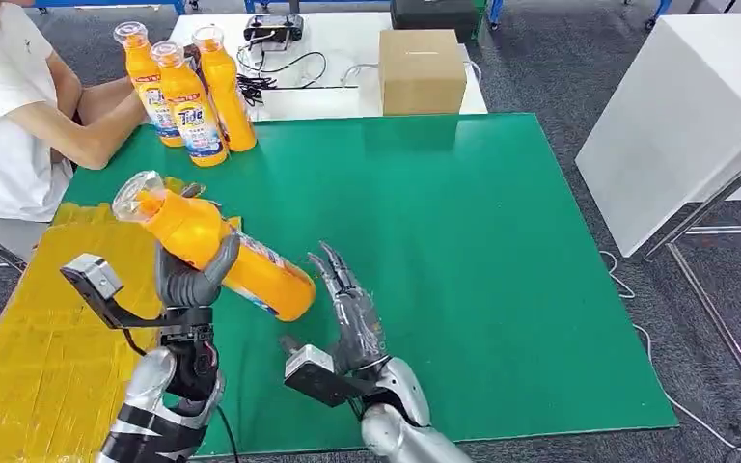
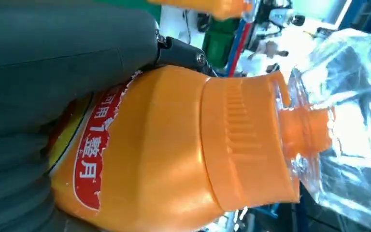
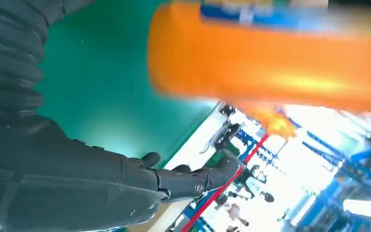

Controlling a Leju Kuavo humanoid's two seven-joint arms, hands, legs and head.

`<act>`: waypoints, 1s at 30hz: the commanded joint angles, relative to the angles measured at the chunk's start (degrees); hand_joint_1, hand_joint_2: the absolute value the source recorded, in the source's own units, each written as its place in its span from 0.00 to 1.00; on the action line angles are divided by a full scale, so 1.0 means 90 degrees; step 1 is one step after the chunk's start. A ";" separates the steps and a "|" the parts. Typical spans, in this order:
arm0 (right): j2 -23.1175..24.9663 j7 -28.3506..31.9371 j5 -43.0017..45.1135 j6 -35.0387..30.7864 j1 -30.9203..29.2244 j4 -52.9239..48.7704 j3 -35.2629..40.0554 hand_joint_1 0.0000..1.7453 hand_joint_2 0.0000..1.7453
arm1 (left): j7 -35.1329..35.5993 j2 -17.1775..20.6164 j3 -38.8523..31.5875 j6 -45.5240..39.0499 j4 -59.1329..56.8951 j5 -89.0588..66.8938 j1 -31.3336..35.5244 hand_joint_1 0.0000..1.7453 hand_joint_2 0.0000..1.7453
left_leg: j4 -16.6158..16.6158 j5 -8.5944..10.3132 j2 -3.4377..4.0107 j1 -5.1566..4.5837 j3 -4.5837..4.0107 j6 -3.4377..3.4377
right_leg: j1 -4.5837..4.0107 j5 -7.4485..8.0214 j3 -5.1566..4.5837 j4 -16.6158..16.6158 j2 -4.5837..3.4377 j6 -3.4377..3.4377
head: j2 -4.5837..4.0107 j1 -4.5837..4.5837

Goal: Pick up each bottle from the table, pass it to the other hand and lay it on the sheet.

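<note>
Gripping an orange bottle [image 1: 214, 253] around its upper body, the left hand [image 1: 191, 280] is holding it tilted in the head view, clear cap up and to the left, base pointing toward the right hand [image 1: 347, 304]. That right hand is standing just beside the base with its fingers spread and straight, holding nothing, and apart from the bottle as far as this angle lets me judge. The bottle is hanging over the border between the green mat [image 1: 463, 270] and the yellow sheet [image 1: 48, 328]. Three more orange bottles [image 1: 188, 92] are standing upright together at the mat's far left corner, next to a seated person [image 1: 10, 106]; a cardboard box [image 1: 423, 69] is sitting on the white table beyond.

At the left wrist, the bottle [image 2: 174, 154] is sitting close against the grey thumb [image 2: 63, 58], its red label and transparent cap both plain to see, so the grip is looking firm.

At the right wrist, the grey hand [image 3: 92, 179] is stretching out with nothing in it, dark fingers [image 3: 207, 176] extended, while the orange bottle [image 3: 270, 58] is passing blurred above them, not touching as far as I can tell.

Judging progress: the handover of this bottle seems done or nearly so, with laying it on the sheet remaining. No bottle is lying on the visible sheet, and three are waiting.
</note>
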State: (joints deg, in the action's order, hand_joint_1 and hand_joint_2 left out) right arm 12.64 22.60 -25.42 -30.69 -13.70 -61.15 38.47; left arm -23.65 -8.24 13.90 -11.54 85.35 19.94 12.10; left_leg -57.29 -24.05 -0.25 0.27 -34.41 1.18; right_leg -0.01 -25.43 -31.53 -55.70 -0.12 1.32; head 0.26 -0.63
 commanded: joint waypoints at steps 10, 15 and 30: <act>-0.0770 0.0100 0.0461 0.0590 0.0865 -0.2289 -0.0912 0.00 1.00 | -0.0231 0.0896 0.0059 -0.1050 -0.0497 -0.3264 0.0456 1.00 1.00 | 0.0004 -0.0001 -0.0008 -0.0002 0.0009 -0.0002 | 0.0002 -0.0005 0.0011 0.0003 0.0011 0.0002 | 0.0000 0.0002; -0.0770 0.0100 0.0461 0.0590 0.0865 -0.2289 -0.0912 0.00 1.00 | -0.0231 0.0896 0.0059 -0.1050 -0.0497 -0.3264 0.0456 1.00 1.00 | 0.0003 -0.0009 -0.0005 0.0005 0.0026 -0.0003 | -0.0005 -0.0009 0.0032 0.0009 0.0008 0.0003 | 0.0000 0.0000; -0.1050 0.0089 0.0650 0.1437 0.1791 -0.4022 -0.2189 0.00 0.00 | 0.2597 0.2217 0.0329 -0.0536 -0.1758 -0.9886 0.1099 1.00 1.00 | 0.0008 -0.0002 -0.0030 0.0001 0.0025 -0.0005 | -0.0001 -0.0012 0.0033 0.0008 0.0033 0.0001 | 0.0000 -0.0002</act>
State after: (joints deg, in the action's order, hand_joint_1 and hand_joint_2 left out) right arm 6.73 24.06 -19.08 -22.14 -3.88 -84.00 29.90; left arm -17.73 0.86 15.02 -25.64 83.62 -29.41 14.25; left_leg -57.28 -24.05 -0.31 0.28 -34.40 1.18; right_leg -0.01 -25.43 -31.54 -55.69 -0.08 1.31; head 0.26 -0.66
